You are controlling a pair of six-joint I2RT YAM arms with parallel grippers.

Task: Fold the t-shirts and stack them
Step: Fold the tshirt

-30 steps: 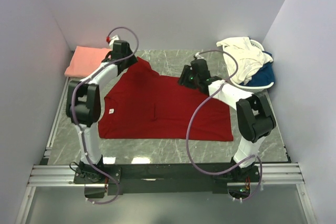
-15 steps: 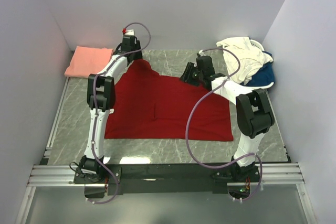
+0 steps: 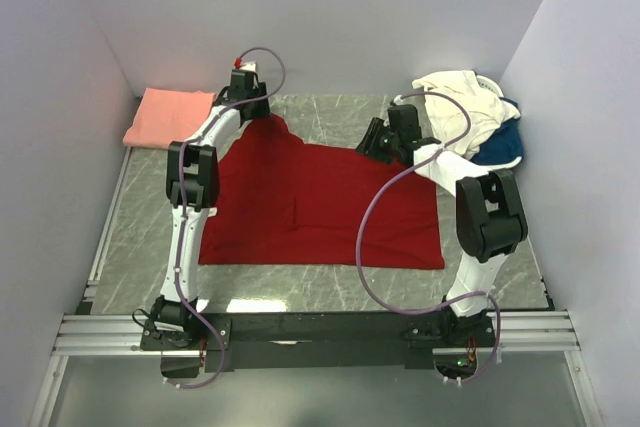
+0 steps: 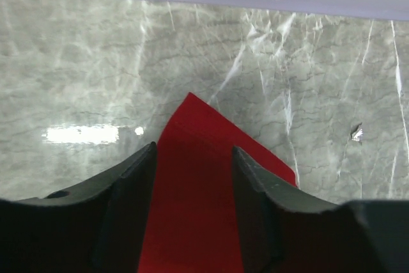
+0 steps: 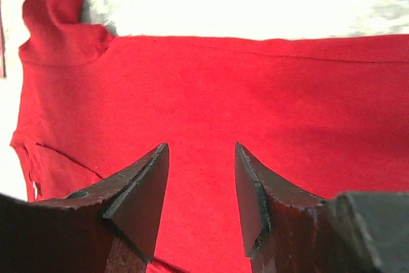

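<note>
A deep red t-shirt (image 3: 320, 202) lies spread flat on the marble table (image 3: 320, 119). Its far left sleeve (image 4: 195, 177) runs to a point at the back. My left gripper (image 3: 256, 107) hangs over that sleeve, and the left wrist view shows the left gripper (image 4: 193, 151) open with red cloth under the gap. My right gripper (image 3: 378, 140) hovers above the shirt's back right edge. In the right wrist view the right gripper (image 5: 200, 149) is open over flat red fabric (image 5: 255, 94), holding nothing. A folded salmon pink t-shirt (image 3: 168, 115) rests at the back left.
A loose heap of cream-white t-shirts (image 3: 462, 107) over a blue one (image 3: 503, 142) sits at the back right corner. Walls close in the table on the left, back and right. Purple cables loop above both arms.
My left arm has stretched out toward the back, over the sleeve tip. My right gripper has slid right and back along the shirt's far edge. Both stay open.
</note>
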